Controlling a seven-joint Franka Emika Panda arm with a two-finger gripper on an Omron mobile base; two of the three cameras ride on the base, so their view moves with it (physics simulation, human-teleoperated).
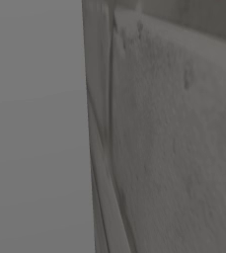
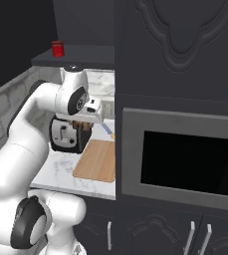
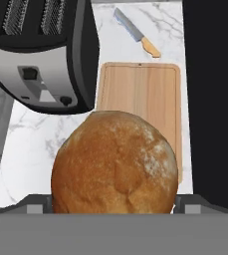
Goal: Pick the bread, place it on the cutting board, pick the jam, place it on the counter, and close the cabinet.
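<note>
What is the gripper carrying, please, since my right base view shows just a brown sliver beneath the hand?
Observer: In the hand view the gripper holds a round loaf of bread, with a finger on either side of it.
Operator: Thank you. Is the part of the cutting board that the cabinet hides from me free as well?
Observer: Yes, the whole wooden cutting board is bare, right across.
Operator: And does the knife touch the board?
Observer: No, the knife lies apart from it on the marble counter, beyond the board's far edge.
</note>
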